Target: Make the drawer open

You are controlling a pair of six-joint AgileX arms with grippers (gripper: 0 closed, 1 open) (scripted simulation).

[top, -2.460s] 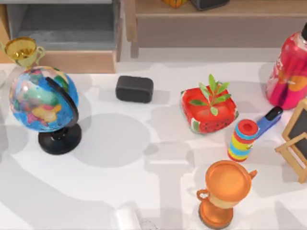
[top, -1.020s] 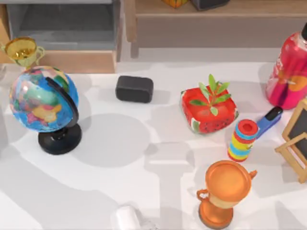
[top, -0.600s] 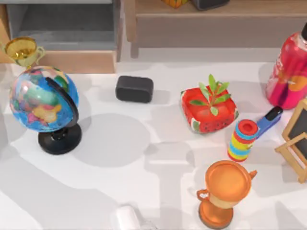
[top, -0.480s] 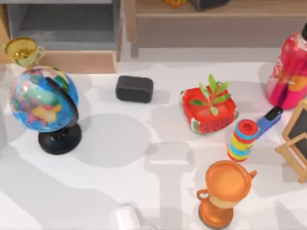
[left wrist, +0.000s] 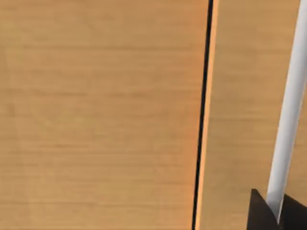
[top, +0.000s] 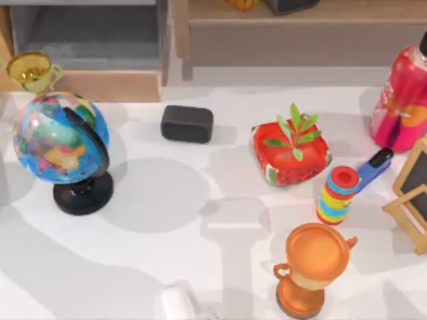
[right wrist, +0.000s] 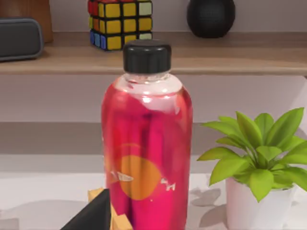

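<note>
The drawer (top: 87,85) is still about shut; the grey inside at the table's back left is an open compartment of the cabinet. In the left wrist view, light wood (left wrist: 105,115) with a thin black gap is very close. A white bar (left wrist: 288,110) runs along it down to a dark part of my left gripper (left wrist: 276,213). A dark tip of my right gripper (right wrist: 88,215) sits low in front of a pink bottle (right wrist: 146,153).
A globe (top: 57,137) and a gold cup (top: 30,69) stand right before the open compartment. On the table are a black box (top: 187,123), red plant pot (top: 291,152), striped cylinder (top: 338,195), orange trophy (top: 313,267), pink bottle (top: 403,100) and small easel (top: 413,193). A long shelf (top: 300,33) runs along the back right.
The drawer keeps the same place across the frames. The gold cup stays where it was and shadows at the table's left edge move a little.
</note>
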